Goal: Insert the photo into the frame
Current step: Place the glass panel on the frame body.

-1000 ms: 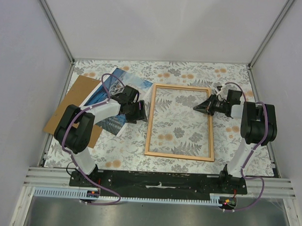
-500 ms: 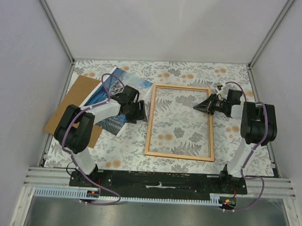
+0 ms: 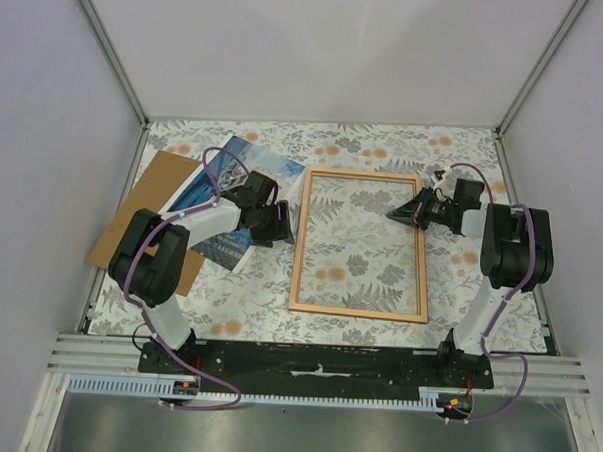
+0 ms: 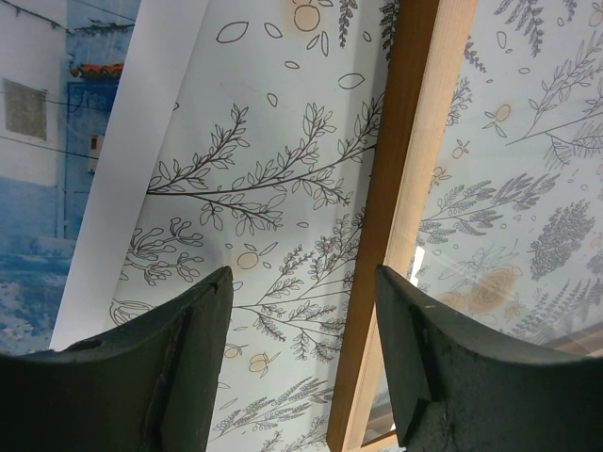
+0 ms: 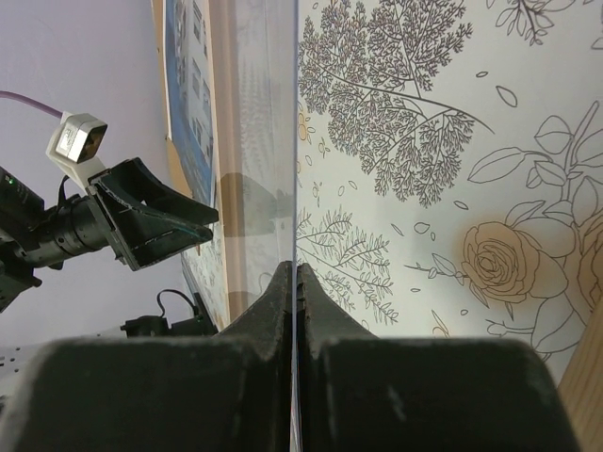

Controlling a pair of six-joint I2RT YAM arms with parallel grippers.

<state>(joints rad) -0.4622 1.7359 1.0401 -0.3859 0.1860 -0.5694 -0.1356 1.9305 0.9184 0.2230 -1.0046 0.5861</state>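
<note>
Two arms reach over one floral-clothed table. The left arm bends inward across the one brown backing board and the one photo, hiding the middle of both. The right arm folds back on itself, its wrist pointing left over the upper right part of the frame.

That single frame lies flat mid-table, with the cloth showing through it. The photo lies picture side up just left of it, outside its rails and overlapping the board.

The left gripper hangs low with its fingers spread, over the cloth between the photo's white border and the frame's left rail.

The right gripper has its fingers pressed together. In the wrist view a thin line rises from their seam, and I cannot tell whether anything thin is pinched there.
</note>
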